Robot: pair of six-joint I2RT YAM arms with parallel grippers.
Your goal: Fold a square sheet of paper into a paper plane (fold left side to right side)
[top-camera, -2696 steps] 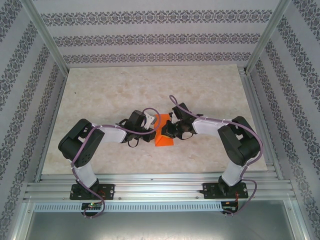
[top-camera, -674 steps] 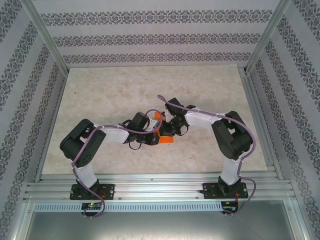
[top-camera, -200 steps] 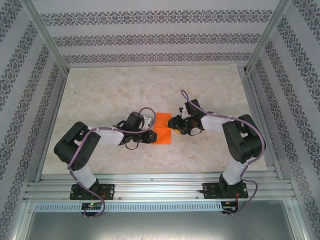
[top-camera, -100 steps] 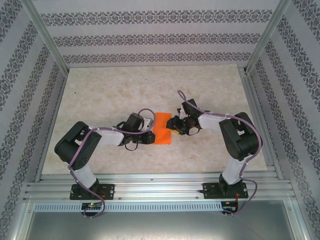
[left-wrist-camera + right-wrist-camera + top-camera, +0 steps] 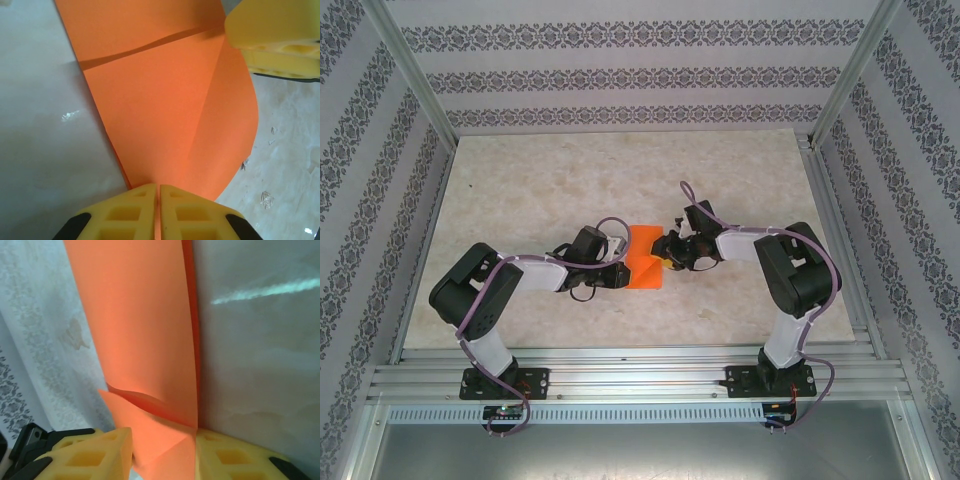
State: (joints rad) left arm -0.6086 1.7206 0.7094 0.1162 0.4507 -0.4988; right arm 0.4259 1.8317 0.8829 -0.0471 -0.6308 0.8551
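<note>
The square sheet of paper [image 5: 643, 256] lies about mid-table on the marbled table [image 5: 540, 190], between the 2 grippers. Nearest in the overhead view, the 2 arm bases sit at the near edge and both arms bend inward toward the sheet. The left gripper [image 5: 159, 199] has its yellow fingertips pressed together, and the sheet's left edge runs straight into them, so it reads as a pinch on the paper, low against the table. Beyond those tips a straight crease climbs toward the other gripper's finger. A second layer lies across the far part, its edge casting a thin shadow, and the right side bows upward rather than lying flat. At that raised side is the right gripper [image 5: 162, 456], and this is what has changed. 1 second ago it hung just off the sheet's right edge with wider jaws. Now it has come in over that edge and narrowed, with a lifted orange corner standing in the gap between its pads [image 5: 92, 456]. That gap is wider than paper, so I cannot tell whether it grips yet. The sheet itself has hardly shifted. My reading is that the left side anchors the sheet while the right closes to take a corner for the next crease. The task looks early, since there is no pointed wedge yet. Farthest back stand the patterned walls [image 5: 620, 60].
</note>
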